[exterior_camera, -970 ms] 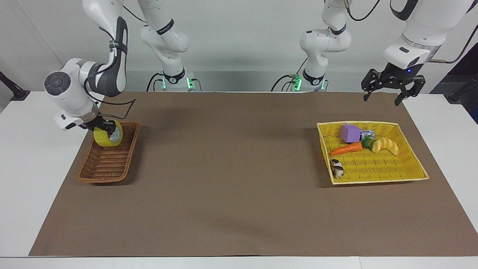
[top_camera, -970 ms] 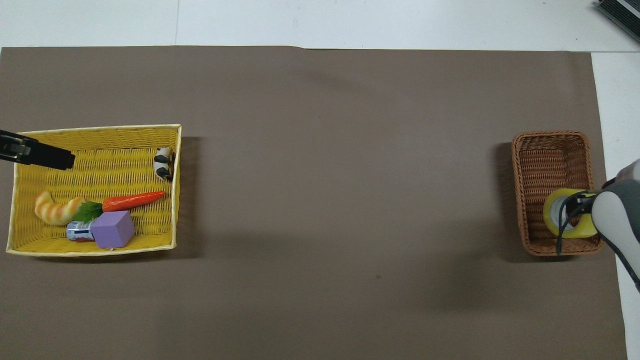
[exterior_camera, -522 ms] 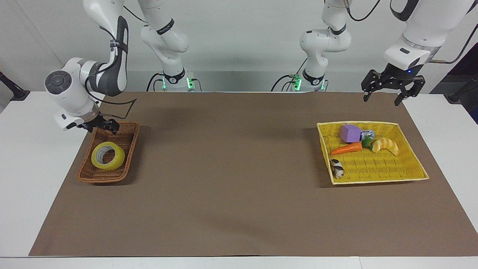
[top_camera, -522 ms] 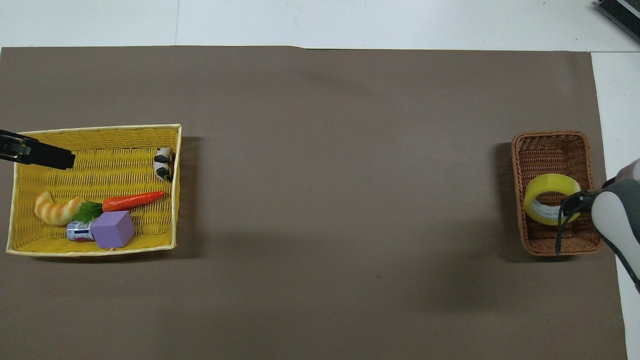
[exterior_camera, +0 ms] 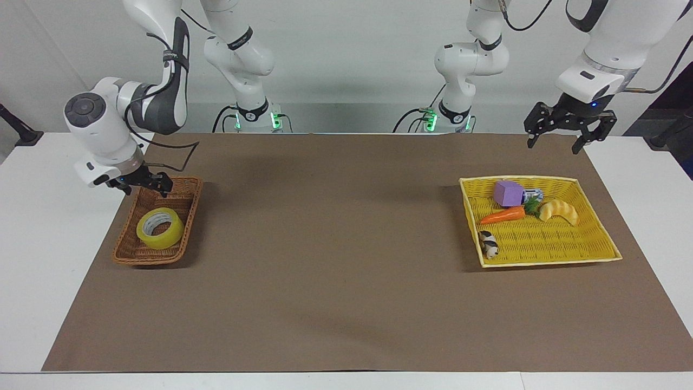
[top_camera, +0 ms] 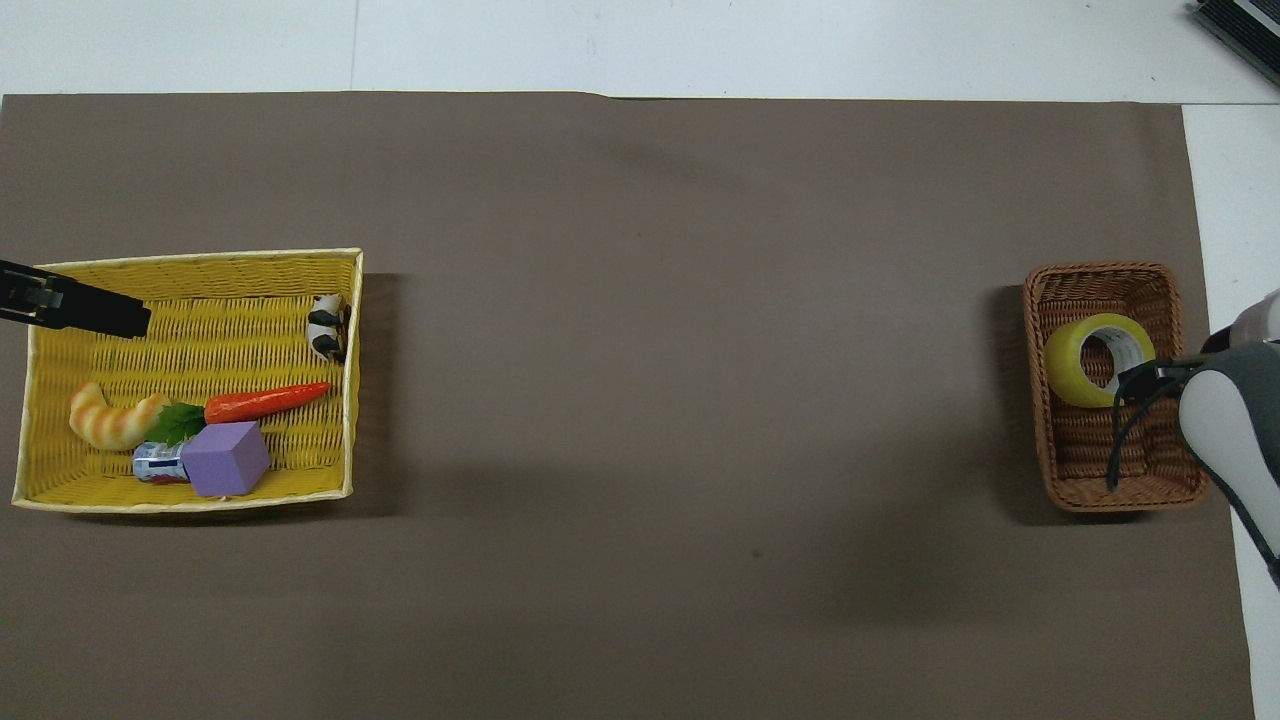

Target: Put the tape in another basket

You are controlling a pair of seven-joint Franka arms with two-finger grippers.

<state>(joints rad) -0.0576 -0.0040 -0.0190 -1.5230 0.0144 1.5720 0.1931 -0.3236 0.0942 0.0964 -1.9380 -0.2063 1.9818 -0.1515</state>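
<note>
The tape (exterior_camera: 159, 228), a yellow roll with a white core, lies loose and slightly tilted inside the brown wicker basket (exterior_camera: 146, 259) at the right arm's end of the table. In the overhead view the tape (top_camera: 1095, 360) rests in the half of the basket (top_camera: 1120, 470) that is farther from the robots. My right gripper (exterior_camera: 145, 188) hangs open and empty above the middle of the basket's outer long side, clear of the tape. My left gripper (exterior_camera: 553, 145) waits open and empty in the air over the yellow tray.
A yellow woven tray (exterior_camera: 541, 262) at the left arm's end holds a purple cube (exterior_camera: 508, 193), a carrot (exterior_camera: 502, 215), a croissant toy (exterior_camera: 559, 210), a small can and a black-and-white figure (exterior_camera: 489, 244). A brown mat (exterior_camera: 335, 244) covers the table between basket and tray.
The right gripper opened and let go of the tape, which dropped into the brown basket and settled farther from the robots. The gripper rose slightly. The left arm stayed still.
</note>
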